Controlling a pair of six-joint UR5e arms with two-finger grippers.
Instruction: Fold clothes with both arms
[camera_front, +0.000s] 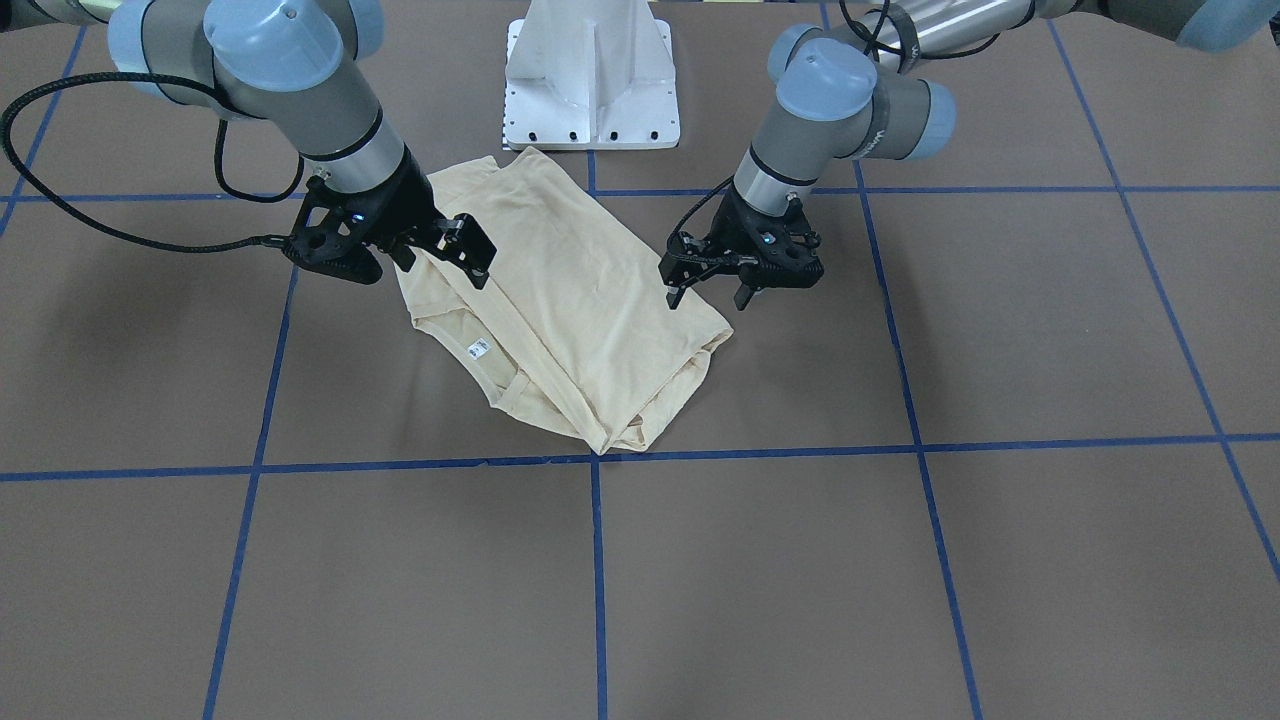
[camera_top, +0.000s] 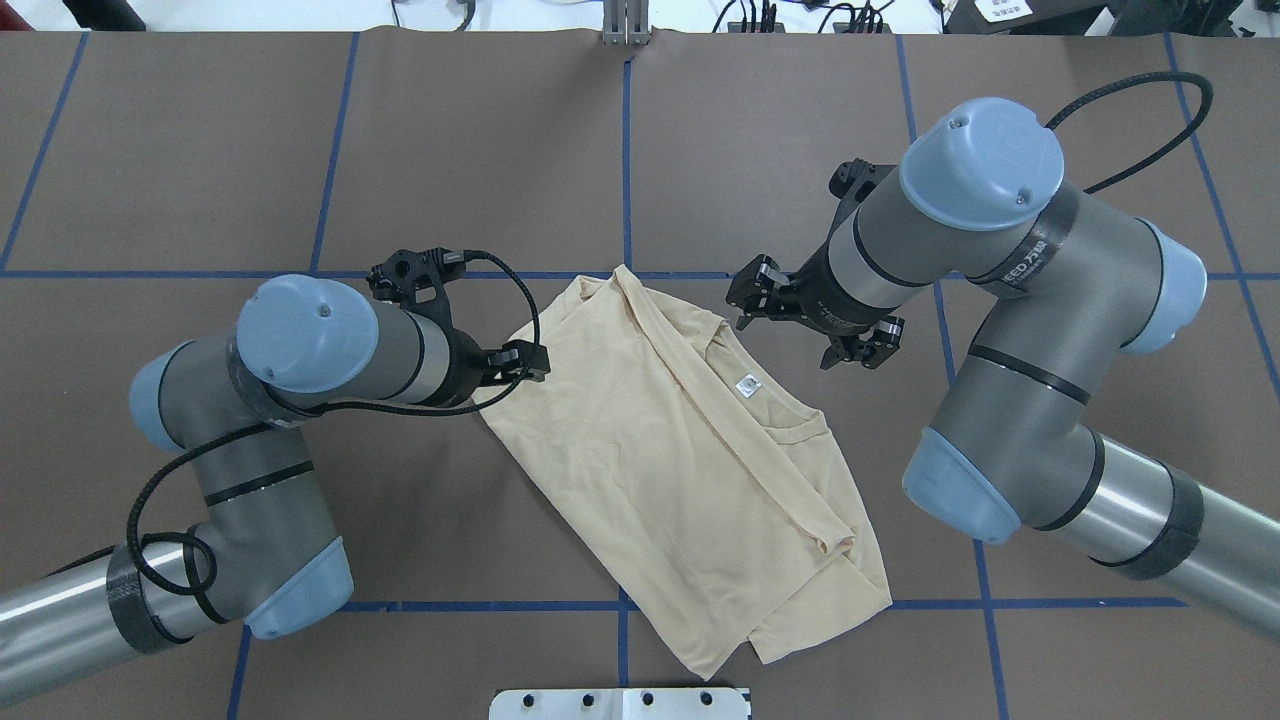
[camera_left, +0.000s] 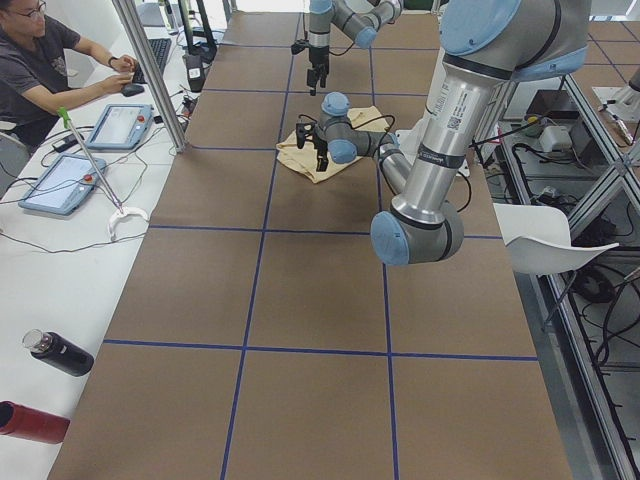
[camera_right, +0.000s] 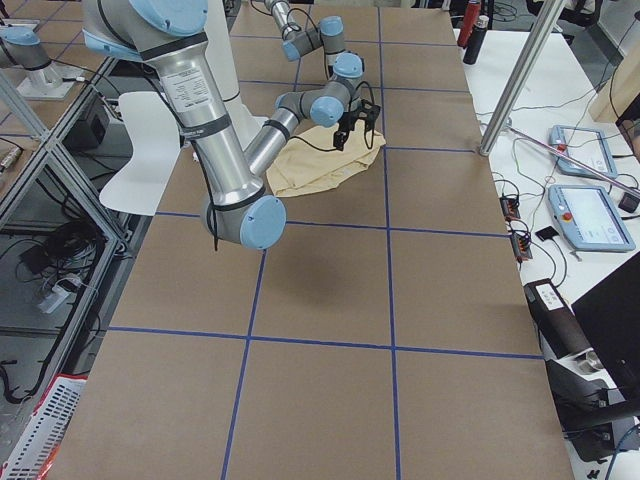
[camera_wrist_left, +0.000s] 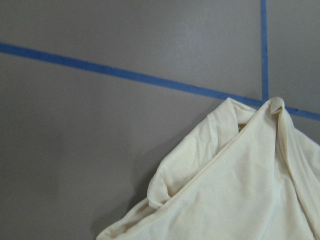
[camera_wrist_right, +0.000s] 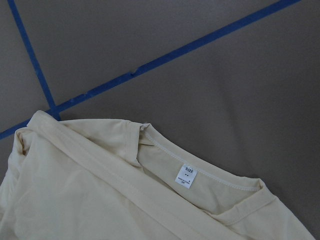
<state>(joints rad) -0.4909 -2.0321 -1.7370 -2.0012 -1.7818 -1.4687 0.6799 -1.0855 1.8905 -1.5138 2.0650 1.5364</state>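
The clothes are one pale cream shirt (camera_top: 680, 460), lying folded and slanted on the brown table, with its white neck label (camera_top: 747, 386) facing up. In the front-facing view the shirt (camera_front: 570, 300) lies between both arms. My left gripper (camera_front: 710, 293) hovers open over the shirt's edge, its fingers pointing down with nothing between them. My right gripper (camera_front: 440, 255) stands open high above the collar side, also holding nothing. From overhead, the left gripper (camera_top: 470, 325) is at the shirt's far left corner and the right gripper (camera_top: 810, 318) beside the collar. Neither wrist view shows fingers.
The white pedestal base (camera_front: 590, 80) stands right behind the shirt. Blue tape lines (camera_front: 598, 560) divide the table into squares. A person (camera_left: 45, 65) sits at a side bench with tablets (camera_left: 60, 183) and bottles (camera_left: 60, 352). The tablets are pendants (camera_right: 590, 215).
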